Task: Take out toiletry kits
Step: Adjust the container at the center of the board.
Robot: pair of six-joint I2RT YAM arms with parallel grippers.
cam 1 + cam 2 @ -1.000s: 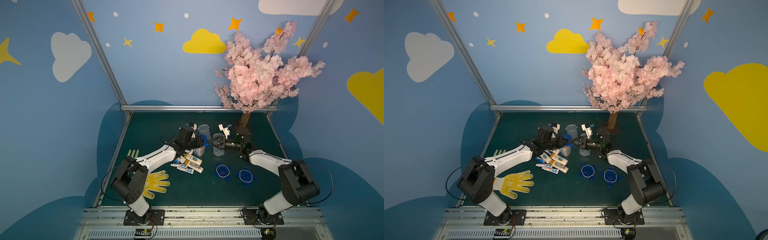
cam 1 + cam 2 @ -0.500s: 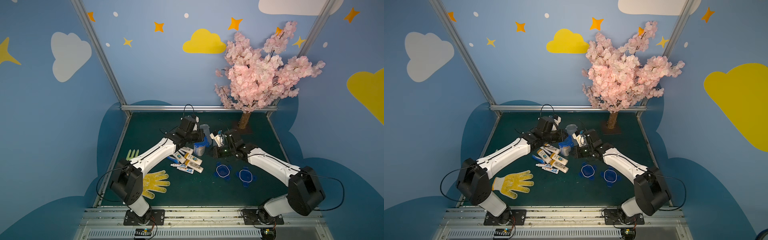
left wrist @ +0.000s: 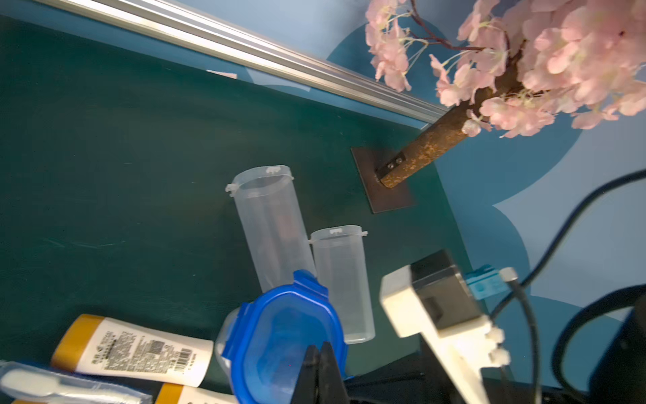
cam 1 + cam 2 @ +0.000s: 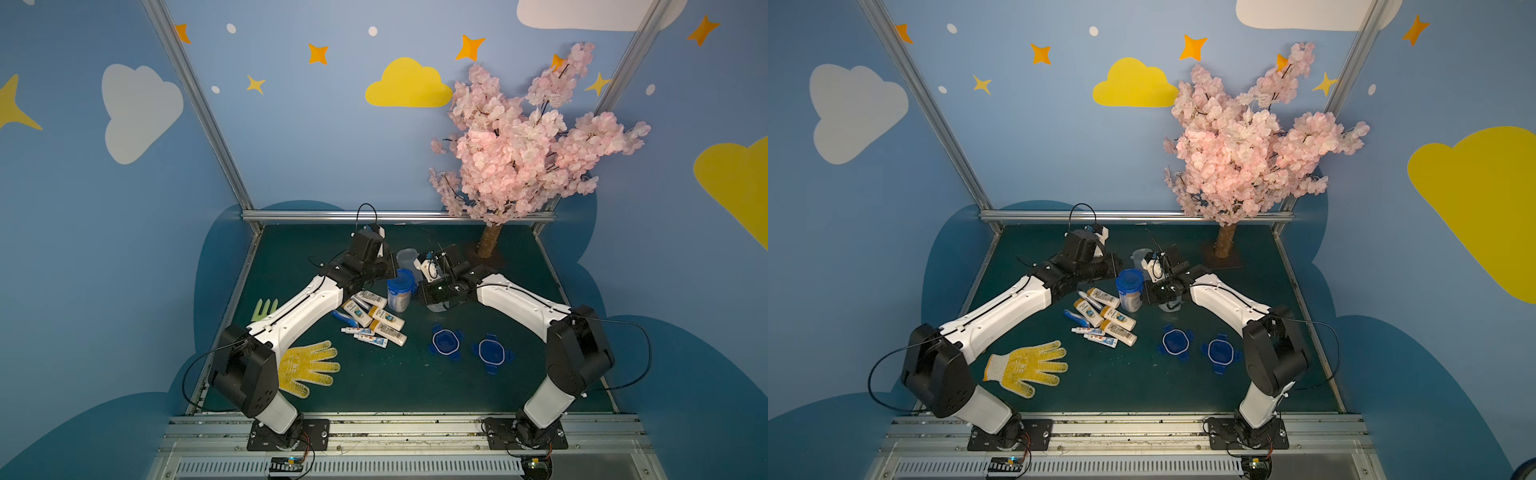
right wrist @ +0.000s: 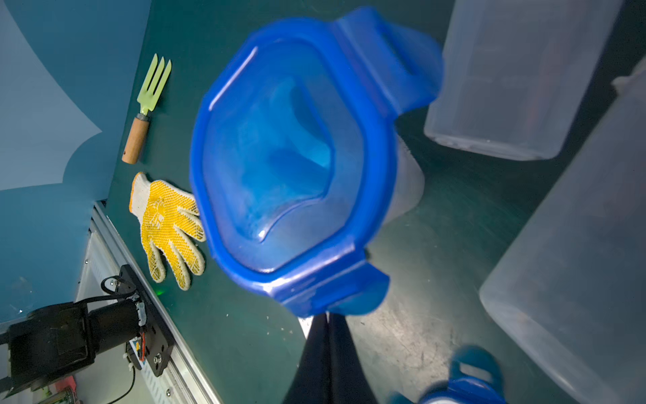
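Loose toiletry kits [image 4: 374, 320] lie in a pile on the green mat: white bottles with yellow caps [image 3: 133, 349], thin tubes and a toothbrush. Just behind the pile stands a clear jar with a blue four-tabbed lid [image 4: 399, 291], whitish contents showing through its wall. My left gripper [image 3: 321, 346] is shut, its tips over that lid [image 3: 279, 332]. From the opposite side my right gripper [image 5: 327, 316] is shut with its tips right under one lid tab [image 5: 332, 290]; nothing shows between its fingers. Both grippers flank the jar [image 4: 1129, 289] in both top views.
Two open, empty clear jars [image 3: 269, 224] [image 3: 341, 280] stand by the lidded one, one behind it and one to its right. Two loose blue lids [image 4: 445, 341] [image 4: 490, 351] lie front right. A yellow glove [image 4: 307, 365] and green fork [image 4: 266, 307] lie front left; the pink tree [image 4: 488, 241] stands back right.
My right gripper has closed and drawn back slightly from the lid to the lidded jar's side. My left wrist has lifted and drawn back, its tips now over the lid.
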